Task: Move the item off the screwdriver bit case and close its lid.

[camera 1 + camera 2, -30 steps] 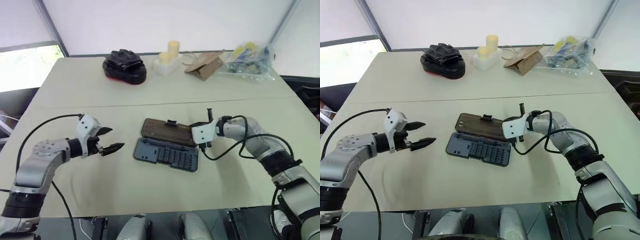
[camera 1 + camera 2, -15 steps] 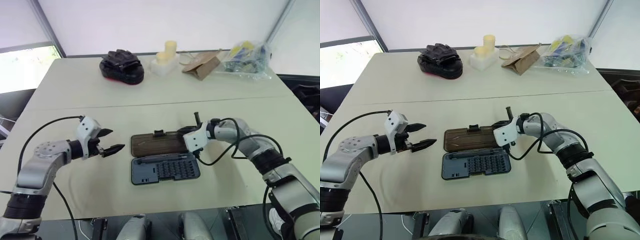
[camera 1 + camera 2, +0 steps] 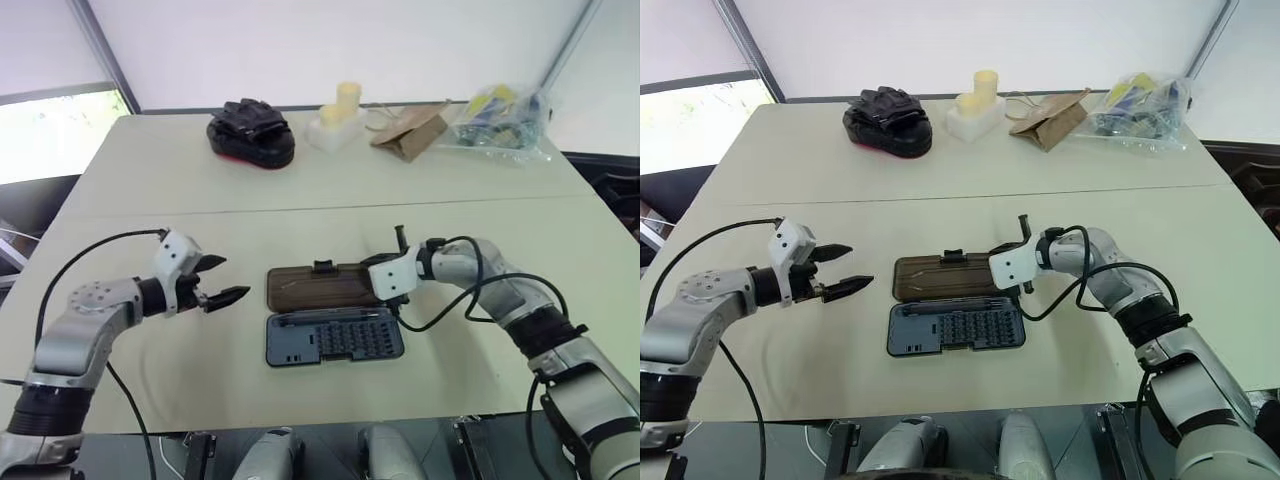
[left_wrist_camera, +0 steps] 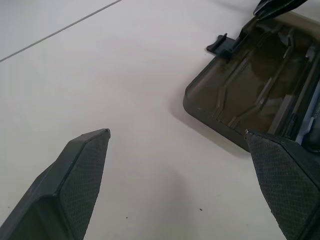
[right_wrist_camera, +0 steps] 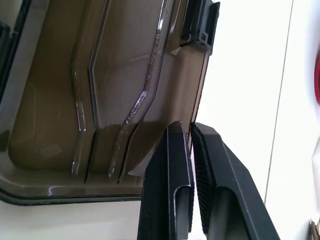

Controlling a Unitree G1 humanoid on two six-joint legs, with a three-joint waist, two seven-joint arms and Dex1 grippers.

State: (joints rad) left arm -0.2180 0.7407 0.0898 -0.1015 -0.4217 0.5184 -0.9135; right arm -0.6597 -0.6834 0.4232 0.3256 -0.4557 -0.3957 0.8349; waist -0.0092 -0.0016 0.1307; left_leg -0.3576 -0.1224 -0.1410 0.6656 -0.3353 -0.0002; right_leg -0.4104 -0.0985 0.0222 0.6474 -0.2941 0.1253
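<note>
Right wrist view: shut right gripper (image 5: 191,131) jaws on lid (image 5: 110,90) edge.

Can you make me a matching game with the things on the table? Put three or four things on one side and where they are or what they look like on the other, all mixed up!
Things:
1. lid
2. tray
3. left gripper
4. right gripper

States:
A. jaws wide open, apart from the case
B. grey-blue, rows of bits, nearest the robot
C. jaws shut, tips on the brown plastic's long edge
D. smoky-brown, lying flat and open, small black latch on its far edge

Pairs: 1-D, 2-B, 3-A, 4-C
</note>
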